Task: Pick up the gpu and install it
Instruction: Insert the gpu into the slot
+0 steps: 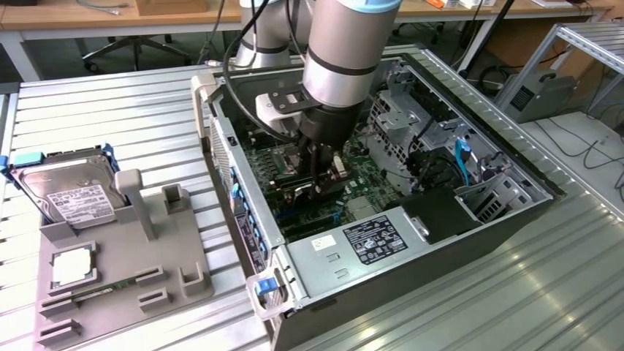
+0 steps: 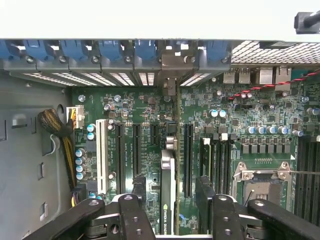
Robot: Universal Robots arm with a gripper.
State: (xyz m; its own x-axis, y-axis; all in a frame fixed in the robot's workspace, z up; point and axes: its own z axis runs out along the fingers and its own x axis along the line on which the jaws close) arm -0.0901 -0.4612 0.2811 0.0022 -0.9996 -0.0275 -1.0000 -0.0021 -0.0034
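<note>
1. The gpu (image 2: 169,185), a slim dark expansion card with a black face and a silver metal end bracket, stands on edge on the green motherboard (image 2: 235,115), directly between the claw's two fingers.
2. The claw (image 2: 171,200), black and two-fingered, straddles the card with its fingers (image 2: 137,187) spread; a gap shows on each side of the card, so it looks open around the card, not clamped on it.
3. In the exterior view the claw (image 1: 320,179) reaches straight down from the grey arm (image 1: 341,66) into the open black computer case (image 1: 390,241), which lies on its side on the ribbed metal worktop (image 1: 546,292).
4. The card's bracket end points away from the claw, toward the case's rear slot wall with blue clips (image 2: 107,50).
5. Well away from the claw, outside the case, a grey holder tray (image 1: 127,270) carries a silver hard drive with a white label (image 1: 70,191).
</note>
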